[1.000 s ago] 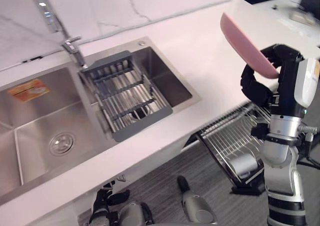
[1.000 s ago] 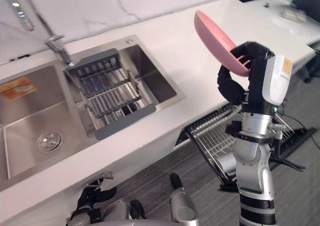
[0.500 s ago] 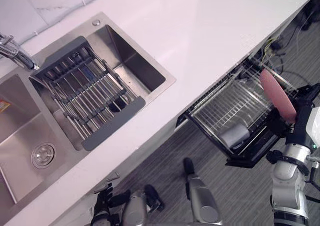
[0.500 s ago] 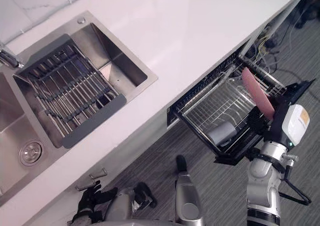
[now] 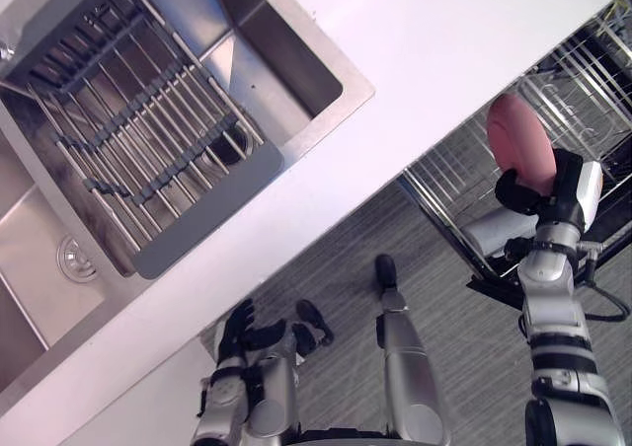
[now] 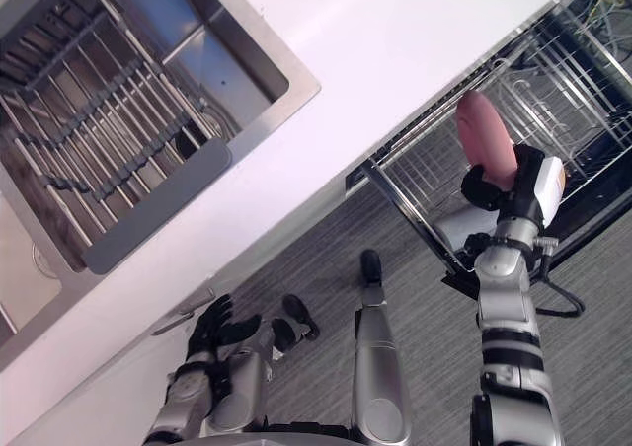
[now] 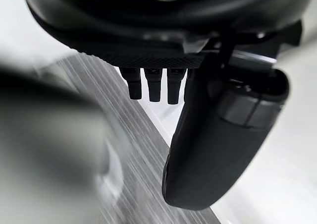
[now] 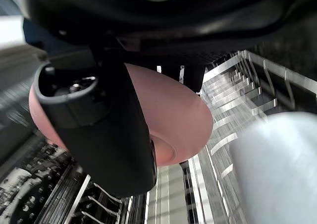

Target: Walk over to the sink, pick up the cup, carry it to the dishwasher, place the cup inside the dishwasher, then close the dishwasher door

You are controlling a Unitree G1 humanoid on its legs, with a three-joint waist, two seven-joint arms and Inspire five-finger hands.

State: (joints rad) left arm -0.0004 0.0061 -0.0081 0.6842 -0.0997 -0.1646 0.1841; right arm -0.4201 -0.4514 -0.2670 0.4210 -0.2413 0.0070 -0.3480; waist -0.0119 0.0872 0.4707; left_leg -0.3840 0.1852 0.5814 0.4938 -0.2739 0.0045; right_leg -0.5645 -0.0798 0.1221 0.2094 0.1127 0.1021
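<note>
Low over the grey striped floor [image 5: 454,337], well apart from the pulled-out wire dishwasher rack [image 6: 434,175], the left hand [image 5: 237,330] hangs with its fingers straight and spread, holding nothing. Closer to that rack, the right hand [image 5: 523,194] is raised with its thumb and fingers curled round a pink, smooth, shallow rounded bowl [image 5: 520,142]. The bowl stands on edge in the grasp, just above the rack's front part and not resting on the wires. A pale grey rounded vessel [image 5: 499,234] lies in the rack below the hand, partly hidden by the arm. Behind the rack runs the white worktop [image 5: 444,51], with the rack jutting out from under its edge. Farther from the rack, a stainless steel sink [image 5: 286,41] is set into the worktop, spanned by a grey-framed drainer of metal bars [image 5: 148,150].
</note>
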